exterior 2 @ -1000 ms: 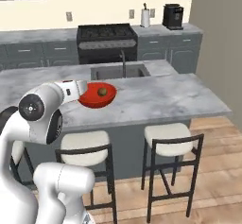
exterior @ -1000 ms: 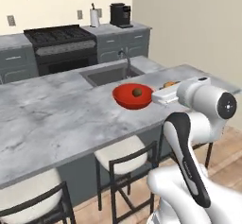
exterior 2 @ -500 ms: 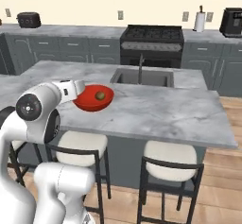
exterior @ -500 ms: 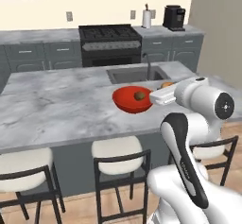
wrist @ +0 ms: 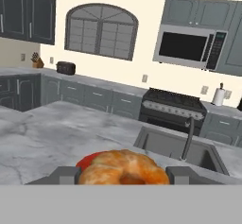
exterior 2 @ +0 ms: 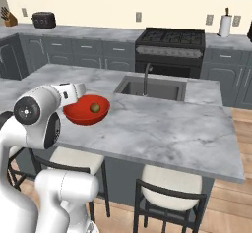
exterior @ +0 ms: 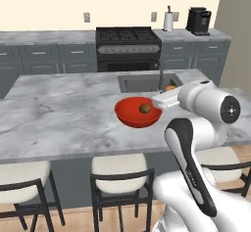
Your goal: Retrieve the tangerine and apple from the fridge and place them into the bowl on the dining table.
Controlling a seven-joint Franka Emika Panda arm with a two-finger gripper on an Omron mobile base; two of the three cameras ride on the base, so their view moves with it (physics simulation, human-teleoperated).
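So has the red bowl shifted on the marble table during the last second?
No. The bowl still sits just in front of the sink's near left corner; the base drove, so the camera moved.

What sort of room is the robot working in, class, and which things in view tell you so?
A home kitchen, rendered: a black stove under a microwave, an inset sink in the marble dining table.

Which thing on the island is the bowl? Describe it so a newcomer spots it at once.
Start at the long marble-topped dining table with the inset sink. On the near side of that sink, toward the stools, sits the bowl: wide, shallow and glossy red, with the apple lying inside as a small dark fruit. Nothing else on the grey-white top is red, so its colour sets it apart.
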